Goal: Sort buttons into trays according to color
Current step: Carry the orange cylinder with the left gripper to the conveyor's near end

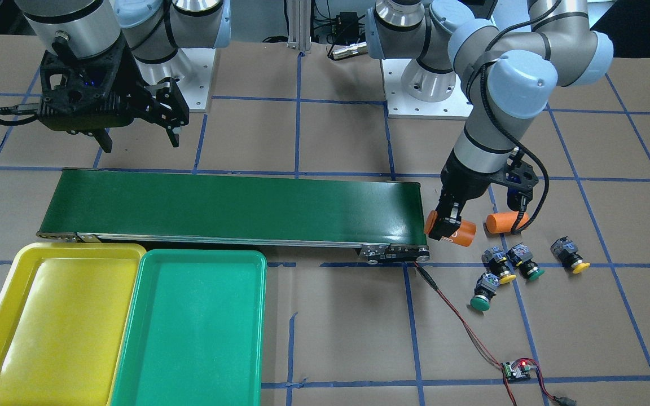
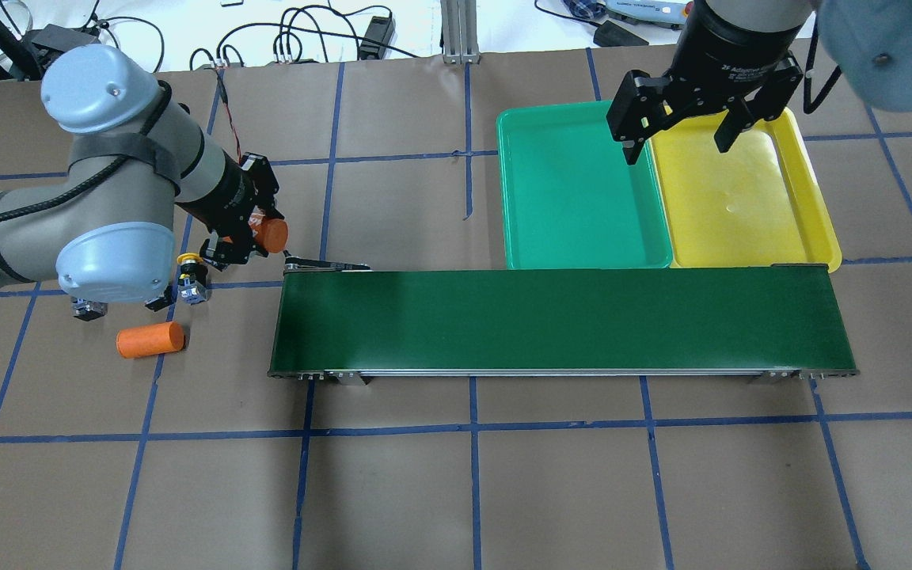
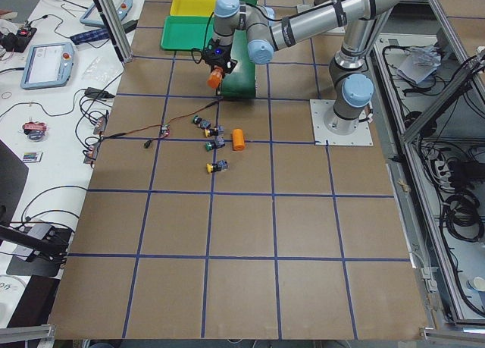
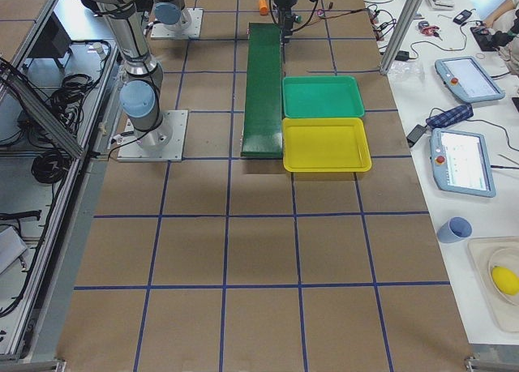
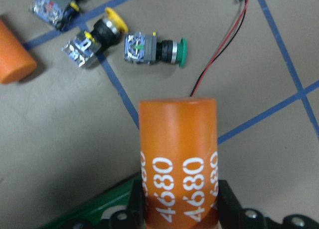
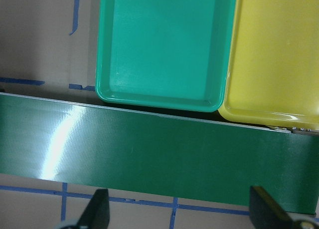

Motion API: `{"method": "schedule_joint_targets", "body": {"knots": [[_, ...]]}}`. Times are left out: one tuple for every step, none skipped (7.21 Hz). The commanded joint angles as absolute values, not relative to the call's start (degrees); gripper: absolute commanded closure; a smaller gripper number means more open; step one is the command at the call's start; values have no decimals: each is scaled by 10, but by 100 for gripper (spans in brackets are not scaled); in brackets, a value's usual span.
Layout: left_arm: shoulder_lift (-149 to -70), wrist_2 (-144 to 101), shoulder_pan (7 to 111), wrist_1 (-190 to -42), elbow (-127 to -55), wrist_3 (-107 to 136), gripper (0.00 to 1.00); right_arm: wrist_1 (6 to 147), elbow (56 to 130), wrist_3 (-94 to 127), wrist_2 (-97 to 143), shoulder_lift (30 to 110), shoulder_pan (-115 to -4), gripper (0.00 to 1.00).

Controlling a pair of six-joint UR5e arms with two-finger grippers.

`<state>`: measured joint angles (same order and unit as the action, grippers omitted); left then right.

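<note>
Orange 4680 cylinder (image 5: 177, 154) sits gripped in left jaws; right jaws spread wide near conveyor belt (image 1: 229, 206).

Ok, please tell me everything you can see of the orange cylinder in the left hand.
The orange cylinder is smooth and plastic-looking, with a flat end and white "4680" marks along its side. The left hand is shut on its middle. It lies roughly level, beside the conveyor belt's end, apparently raised off the table; nothing else seems to touch it.
</note>
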<state>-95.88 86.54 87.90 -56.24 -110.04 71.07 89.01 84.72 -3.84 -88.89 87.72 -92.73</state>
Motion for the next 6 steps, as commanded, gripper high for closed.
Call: {"method": "schedule_joint_targets", "body": {"knots": [[-962,865,918,-561,-1118,802,100,889,848,-38,-889,877,-927,0],[-955,867,920,-561,-1140,813,100,890,848,-38,-889,877,-927,0],[-952,867,920,-537,-1160,823,100,889,848,-38,-889,877,-927,0],[-954,871,920,-514,-1171,823,100,889,848,-39,-889,877,-927,0],[-953,870,920,-514,-1184,821,100,889,848,-39,-889,877,-927,0],[-951,866,920,-514,-1191,820,100,889,849,-39,-889,877,-926,0]]}}
